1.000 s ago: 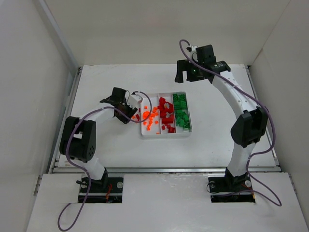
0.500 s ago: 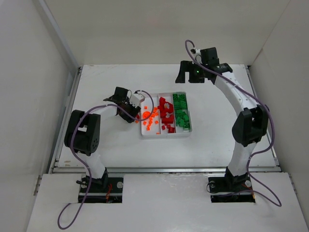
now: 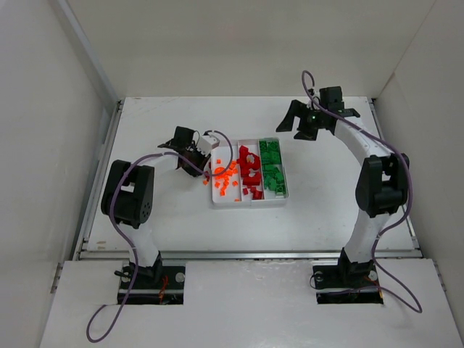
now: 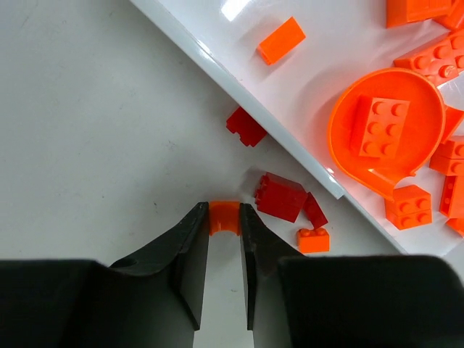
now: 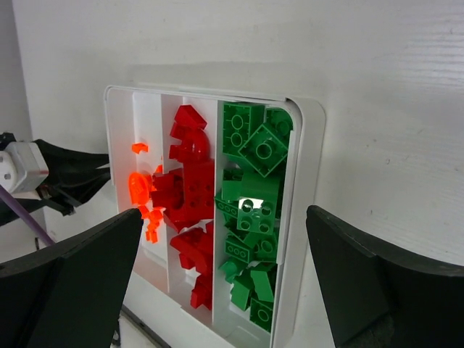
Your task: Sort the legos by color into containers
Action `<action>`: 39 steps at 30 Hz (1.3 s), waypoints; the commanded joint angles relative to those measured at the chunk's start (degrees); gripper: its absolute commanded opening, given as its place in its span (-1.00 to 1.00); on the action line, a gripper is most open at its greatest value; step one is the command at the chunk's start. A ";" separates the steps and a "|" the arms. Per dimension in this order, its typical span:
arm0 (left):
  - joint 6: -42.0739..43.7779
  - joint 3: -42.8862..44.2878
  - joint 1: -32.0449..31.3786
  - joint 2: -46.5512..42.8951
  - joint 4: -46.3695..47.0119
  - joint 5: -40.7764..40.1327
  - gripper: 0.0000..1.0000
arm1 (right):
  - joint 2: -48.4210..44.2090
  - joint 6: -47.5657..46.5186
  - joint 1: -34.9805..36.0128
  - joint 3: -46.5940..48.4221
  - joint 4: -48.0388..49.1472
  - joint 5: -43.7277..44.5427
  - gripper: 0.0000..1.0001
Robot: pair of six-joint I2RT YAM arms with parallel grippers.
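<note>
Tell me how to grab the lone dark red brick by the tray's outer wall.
Come from above and pinch the brick by its two free ends, jaws in line with the tray wall. It lies flat on the table, close against that wall, so there is probably no room on that side; both ends look clear.

No readable text, labels or numbers
</note>
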 commanded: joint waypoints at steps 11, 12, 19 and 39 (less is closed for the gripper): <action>0.37 0.12 0.33 -0.29 -5.69 -2.59 -1.00 | -2.13 2.19 -0.85 0.32 5.09 -1.81 1.00; -0.51 1.43 0.85 -0.99 -5.69 -4.16 -1.00 | -2.13 2.19 -0.85 0.32 5.09 -1.81 1.00; -8.34 11.53 -2.65 -2.67 -1.12 -8.57 -1.00 | -2.13 2.19 -0.85 0.85 5.09 -1.81 1.00; -8.25 19.98 -9.87 2.00 -2.35 -6.73 0.30 | -2.66 1.05 -0.85 1.38 3.51 -0.76 1.00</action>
